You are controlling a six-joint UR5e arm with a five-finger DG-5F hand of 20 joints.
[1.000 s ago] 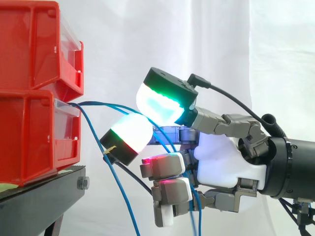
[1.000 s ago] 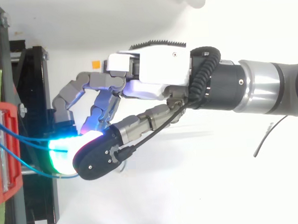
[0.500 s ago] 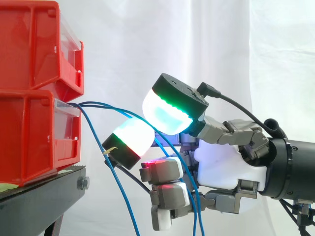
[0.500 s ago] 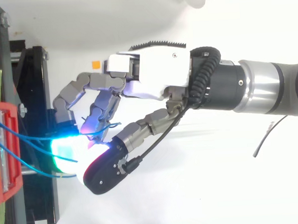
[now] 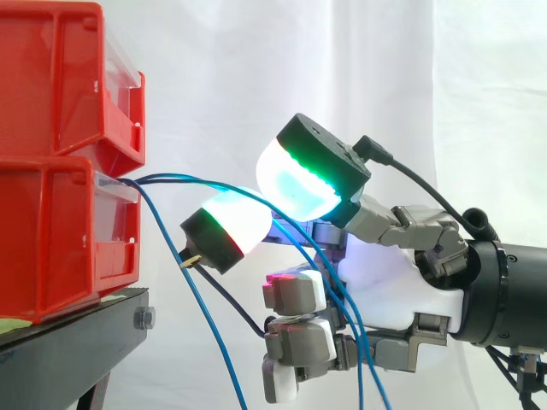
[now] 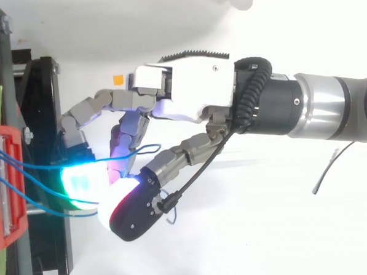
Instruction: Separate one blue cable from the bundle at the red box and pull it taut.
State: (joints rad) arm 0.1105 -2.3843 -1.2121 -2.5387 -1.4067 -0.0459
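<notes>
Trailing from a red bin, blue cables cross the hand.

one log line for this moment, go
stage: separating cable | hand: amid blue cables, apart from red box | cables: curved, slack | taut: not yet

Side view: the camera stands beside the work at about the height of the red bins and looks level across it from close by. The bins and the black stand sit at the left edge. The hand reaches in from the right, and a white curtain closes the far side.

Top view: the camera hangs above, apparently almost straight overhead, and looks down from close by. The arm enters from the right.

Both views share the bin fronts, the blue cables and the hand.
</notes>
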